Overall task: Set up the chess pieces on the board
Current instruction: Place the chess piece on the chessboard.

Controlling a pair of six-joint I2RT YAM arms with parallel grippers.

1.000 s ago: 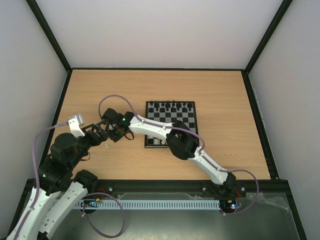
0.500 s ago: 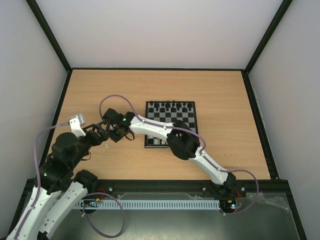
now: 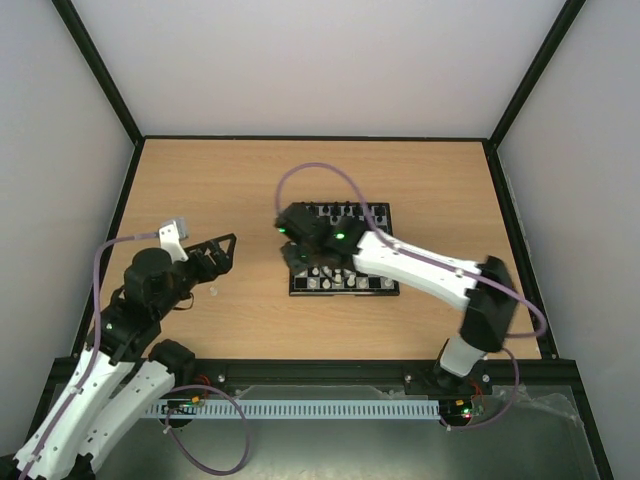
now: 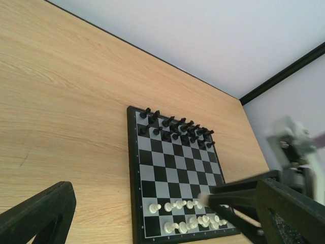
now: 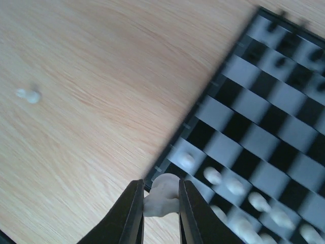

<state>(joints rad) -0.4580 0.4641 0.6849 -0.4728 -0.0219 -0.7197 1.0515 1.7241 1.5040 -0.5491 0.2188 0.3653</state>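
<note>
The right fingers (image 5: pixel 133 213) are drawn narrow on a white chess piece (image 5: pixel 161 195), pinched between the pads; its type is too blurred to tell. A second ago they were low over the worktop (image 3: pixel 200 180) left of the board (image 4: pixel 131 173), closing up close to the left arm. Now the right arm has swung across, and they hang over the board's left edge toward its near corner, the piece carried with them. I judge the pick-up has succeeded and placing comes next, on a free square among the white chessmen (image 4: pixel 188 219) already crowded in the near rows. The black chessmen (image 4: pixel 175 129) fill the far rows. A stray white piece (image 5: pixel 28 95) lies on the bare wood, well apart from the board. The left fingers (image 4: pixel 35 216) stand wide, holding nothing.
</note>
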